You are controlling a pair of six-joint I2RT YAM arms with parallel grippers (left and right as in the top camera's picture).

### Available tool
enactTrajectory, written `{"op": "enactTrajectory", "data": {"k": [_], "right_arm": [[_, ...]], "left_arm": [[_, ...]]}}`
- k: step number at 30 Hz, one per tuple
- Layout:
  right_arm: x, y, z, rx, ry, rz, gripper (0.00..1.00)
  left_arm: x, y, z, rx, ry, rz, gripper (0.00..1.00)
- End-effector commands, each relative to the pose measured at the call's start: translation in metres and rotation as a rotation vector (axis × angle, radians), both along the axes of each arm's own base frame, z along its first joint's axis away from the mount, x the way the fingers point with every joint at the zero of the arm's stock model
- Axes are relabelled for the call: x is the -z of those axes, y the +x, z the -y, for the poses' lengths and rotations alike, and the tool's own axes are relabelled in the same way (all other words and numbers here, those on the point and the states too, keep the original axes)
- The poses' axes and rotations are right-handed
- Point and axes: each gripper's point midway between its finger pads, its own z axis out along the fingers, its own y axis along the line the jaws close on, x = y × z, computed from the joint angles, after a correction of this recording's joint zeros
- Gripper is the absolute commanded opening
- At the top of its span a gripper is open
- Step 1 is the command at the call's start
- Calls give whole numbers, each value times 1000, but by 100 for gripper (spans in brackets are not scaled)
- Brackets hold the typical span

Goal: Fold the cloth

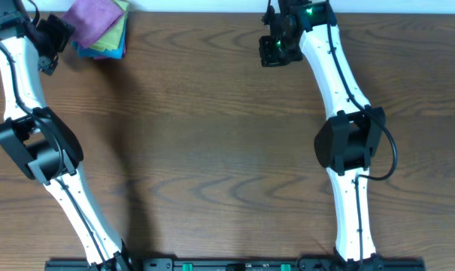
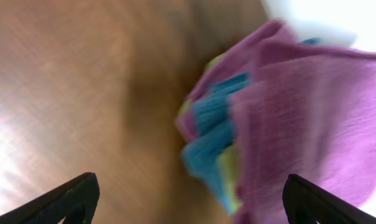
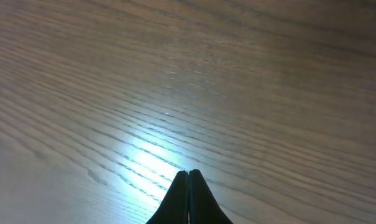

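A stack of folded cloths (image 1: 101,27), purple on top with blue and yellow-green layers under it, lies at the table's far left corner. In the left wrist view the stack (image 2: 287,118) fills the right half, blurred. My left gripper (image 1: 56,36) sits just left of the stack, open and empty, its fingertips (image 2: 191,199) spread wide at the bottom corners of its view. My right gripper (image 1: 276,49) is at the far middle-right of the table, shut and empty; its closed fingertips (image 3: 188,177) hover over bare wood.
The brown wooden table (image 1: 212,135) spans the view. A white wall edge (image 1: 212,6) runs along the far side, right behind the cloth stack. Both arms' bases stand at the near edge.
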Motion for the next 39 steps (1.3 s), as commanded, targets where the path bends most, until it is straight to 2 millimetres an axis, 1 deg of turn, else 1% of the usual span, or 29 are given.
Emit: {"op": "enactTrajectory", "data": {"k": [1, 2, 3, 4, 5, 8, 10, 12, 13, 15, 16, 18, 20, 22, 23, 24, 25, 27, 29, 30, 31, 32, 33, 34, 35, 36, 39], "right_arm": [[-56, 2, 6, -11, -36, 127, 42], [-66, -1, 10, -17, -53, 145, 59], [-79, -5, 15, -18, -75, 163, 78], [-90, -9, 21, -15, -99, 179, 93], [-102, -14, 27, -5, -123, 195, 99], [-138, -31, 45, 25, -182, 238, 99], [-161, -46, 54, 34, -205, 262, 99], [-185, -63, 60, 37, -211, 289, 99], [-202, -75, 63, 39, -203, 309, 99], [-229, -97, 67, 49, -186, 345, 99], [-247, -111, 67, 45, -160, 375, 99], [-279, -137, 69, 38, -113, 439, 99], [-312, -173, 78, 46, -91, 509, 99], [-329, -204, 82, 46, -72, 551, 99], [-334, -219, 82, 37, -65, 568, 99], [-337, -241, 84, 22, -60, 585, 99], [-335, -260, 86, 12, -62, 592, 99], [-324, -291, 92, -4, -73, 598, 99], [-301, -331, 102, 20, -24, 646, 99], [-289, -346, 107, 36, 9, 697, 99], [-274, -356, 108, 34, 46, 745, 99], [-262, -362, 107, 25, 74, 775, 99], [-249, -367, 105, 13, 101, 794, 99], [-235, -372, 102, -2, 127, 803, 99], [-221, -375, 98, -17, 151, 802, 99], [-205, -378, 93, -41, 177, 793, 99], [-164, -378, 86, -34, 219, 738, 99]], "left_arm": [[-40, -15, -6, 40, 82, 15, 95], [-52, -21, -6, 46, 111, 14, 95], [-69, -27, -5, 58, 151, 16, 96], [-86, -33, -3, 73, 191, 22, 95], [-104, -40, -1, 82, 231, 27, 95], [-156, -64, 17, 126, 341, 44, 95], [-183, -78, 35, 170, 393, 54, 95], [-211, -96, 65, 239, 423, 76, 95], [-227, -109, 86, 278, 429, 91, 95], [-251, -132, 118, 342, 447, 118, 95], [-265, -147, 131, 361, 473, 127, 96], [-289, -179, 151, 391, 533, 145, 95], [-315, -217, 178, 443, 567, 201, 95], [-329, -245, 198, 495, 576, 249, 96], [-334, -262, 207, 525, 580, 268, 95], [-337, -282, 214, 555, 591, 280, 95], [-336, -301, 218, 570, 605, 286, 95], [-331, -332, 219, 579, 626, 298, 95], [-315, -374, 211, 555, 618, 346, 96], [-302, -391, 207, 555, 603, 388, 95], [-286, -402, 205, 559, 593, 421, 95], [-268, -408, 202, 557, 589, 432, 95], [-256, -411, 201, 554, 584, 438, 95], [-237, -413, 200, 551, 578, 438, 95], [-223, -414, 199, 545, 570, 434, 95], [-203, -415, 201, 555, 559, 425, 95], [-157, -419, 207, 575, 509, 380, 95]]}}
